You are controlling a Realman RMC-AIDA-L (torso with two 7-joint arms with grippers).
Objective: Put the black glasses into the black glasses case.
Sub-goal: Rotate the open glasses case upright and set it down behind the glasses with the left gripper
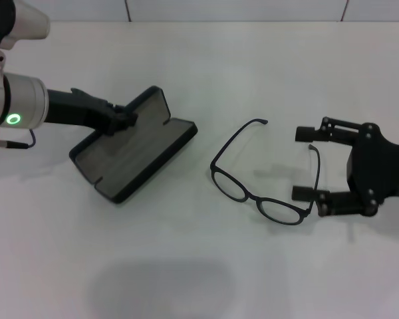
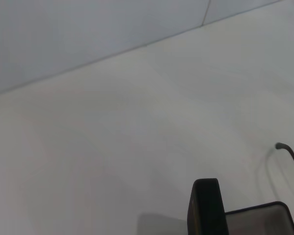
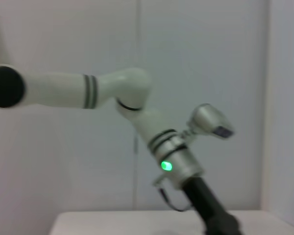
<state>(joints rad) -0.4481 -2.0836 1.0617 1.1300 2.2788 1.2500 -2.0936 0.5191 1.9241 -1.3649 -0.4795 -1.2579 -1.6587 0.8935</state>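
The black glasses [image 1: 261, 178] lie unfolded on the white table [image 1: 206, 60], right of centre, lenses toward the front edge. One temple tip [image 2: 284, 148] shows in the left wrist view. My right gripper [image 1: 307, 163] is open and raised above the table, its two fingers over the glasses' right temple arm. The black glasses case [image 1: 134, 147] lies open at the left with its grey lining up. My left gripper [image 1: 122, 120] is shut on the lid's far end, whose corner shows at the left wrist view's lower right.
The right wrist view shows only my left arm [image 3: 179, 164] with its green light, against a pale wall. A seam where the table meets the wall [image 1: 186, 20] runs along the back.
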